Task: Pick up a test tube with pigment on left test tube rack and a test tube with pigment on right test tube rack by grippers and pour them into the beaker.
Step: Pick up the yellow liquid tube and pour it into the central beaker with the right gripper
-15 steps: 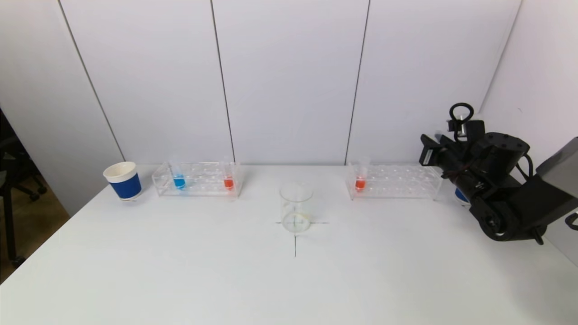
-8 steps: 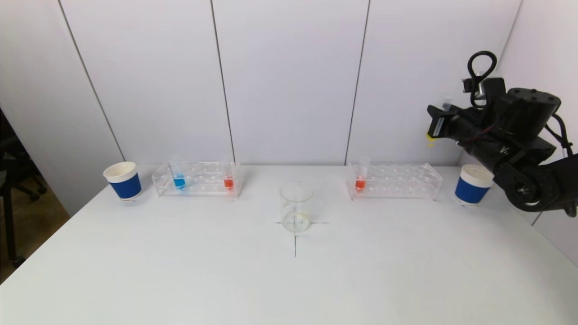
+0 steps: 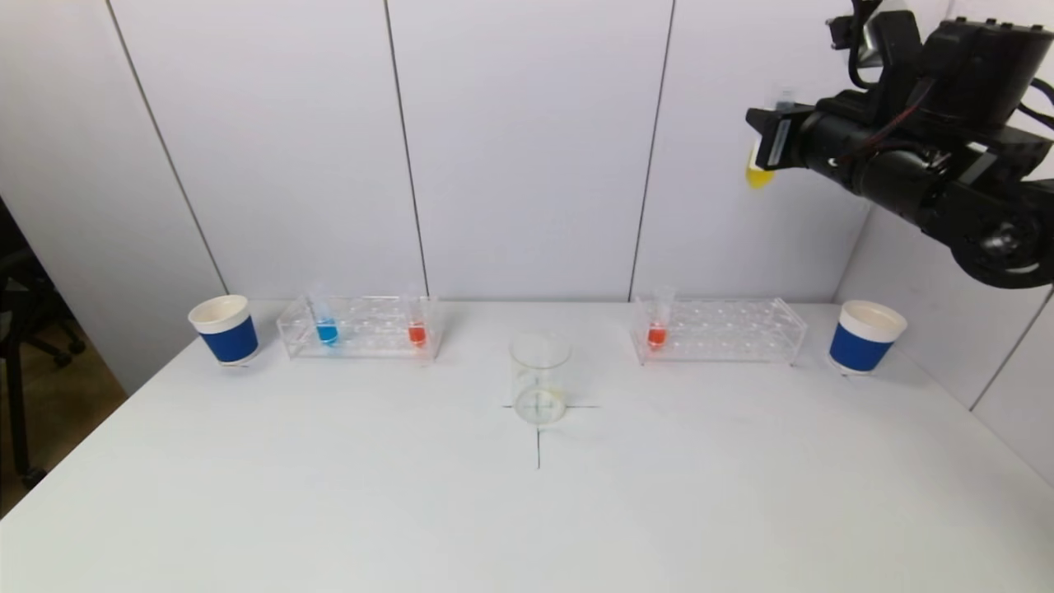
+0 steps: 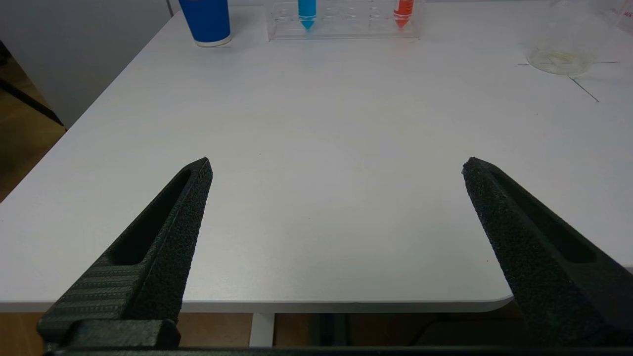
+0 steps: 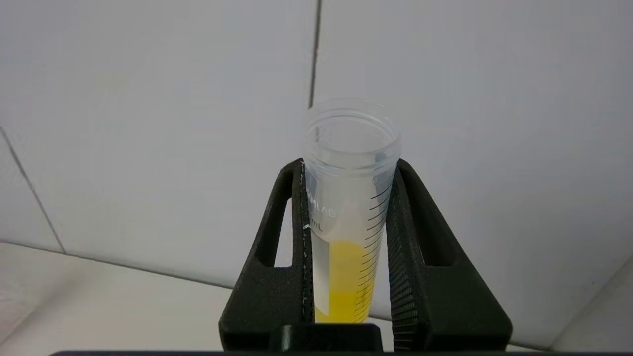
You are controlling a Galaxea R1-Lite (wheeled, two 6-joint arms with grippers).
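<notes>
High above the surface's far right corner, the right end effector (image 5: 348, 173) pinches an upright yellow tube (image 5: 348, 217) below its rim; it looks light, slick and spillable. The left end effector (image 4: 336, 168) is spread.

A white table (image 3: 329, 494) carries everything. Near its far edge on the left stands a blue cup (image 3: 224, 330) with a white rim, and just beside it a clear left rack (image 3: 360, 327). In this rack a blue tube (image 3: 326, 326) stands near the cup end and a red tube (image 3: 417, 327) at the other end. A glass beaker (image 3: 540, 378) stands in the middle, on a thin black cross (image 3: 538, 436) drawn on the table. On the right is a clear right rack (image 3: 719, 331) with one red tube (image 3: 657, 328) at its inner end. Beside it stands a second blue cup (image 3: 863, 336).
</notes>
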